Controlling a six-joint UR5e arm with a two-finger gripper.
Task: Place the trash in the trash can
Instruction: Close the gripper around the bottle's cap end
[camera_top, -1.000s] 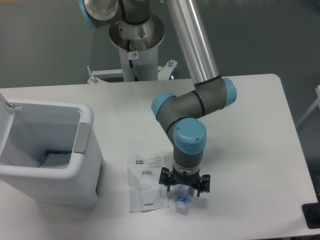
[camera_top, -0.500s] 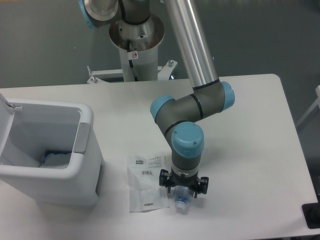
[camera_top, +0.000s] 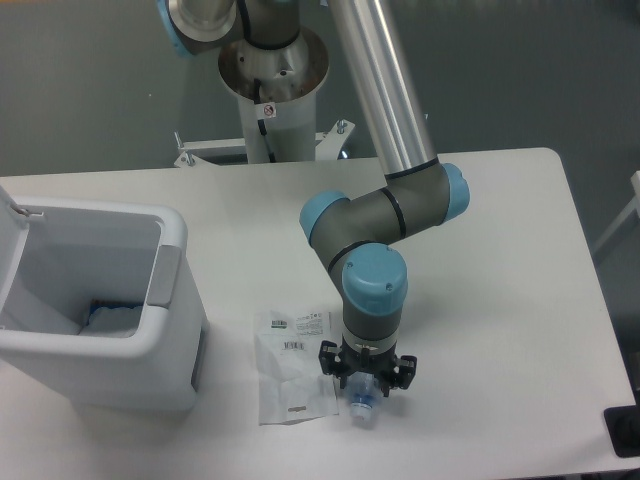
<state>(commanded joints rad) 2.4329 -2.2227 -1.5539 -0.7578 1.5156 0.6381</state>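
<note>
The crushed clear plastic bottle (camera_top: 362, 403) with a bluish cap end lies on the white table near the front edge. My gripper (camera_top: 365, 388) points straight down right over it, with its black jaws spread on either side of the bottle; the fingertips are hidden under the wrist. The flat crinkled plastic bag (camera_top: 293, 364) with barcode stickers lies on the table just left of the gripper. The white trash can (camera_top: 170, 330) stands at the left with its lid (camera_top: 10, 250) swung open and its grey handle (camera_top: 164, 274) facing the arm.
Something white and blue lies at the bottom of the can (camera_top: 110, 316). The arm's base column (camera_top: 272, 90) stands behind the table. The table's front edge (camera_top: 420, 470) is close to the bottle.
The wrist has shifted slightly lower over the bottle. The bottle and bag have not moved.
</note>
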